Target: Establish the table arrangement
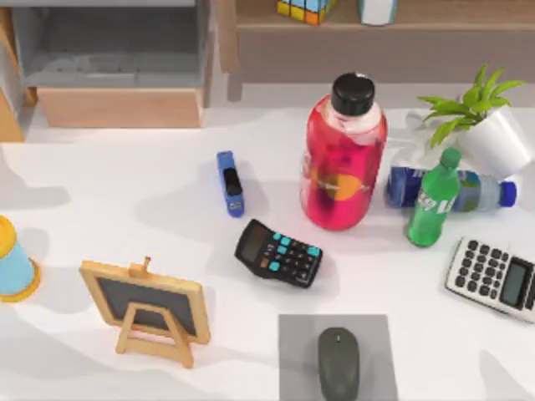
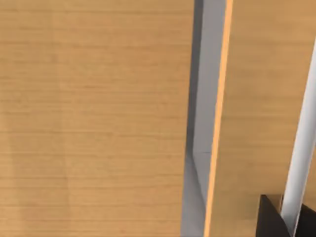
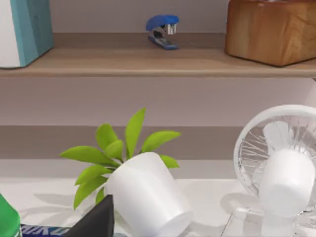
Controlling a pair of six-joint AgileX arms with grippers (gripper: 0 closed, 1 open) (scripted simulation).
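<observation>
The white table (image 1: pixel 117 225) spreads below the wooden shelf (image 1: pixel 384 38) and carries many things. Taking the red bottle (image 1: pixel 343 159) as landmark: it stands upright near the table's middle. A blue stapler (image 1: pixel 230 184) lies to its left, a black calculator (image 1: pixel 278 253) just below it. A green bottle (image 1: pixel 433 200) stands to its right, before a blue bottle (image 1: pixel 468 190) lying flat. A tilted potted plant (image 1: pixel 489 125) leans farther right, a grey calculator (image 1: pixel 495 277) below that. A small chalkboard (image 1: pixel 146 307) sits well down-left; a mouse (image 1: pixel 338 361) rests on a grey mat (image 1: pixel 292 359) below. Whether either tool is open or closed cannot be told.
</observation>
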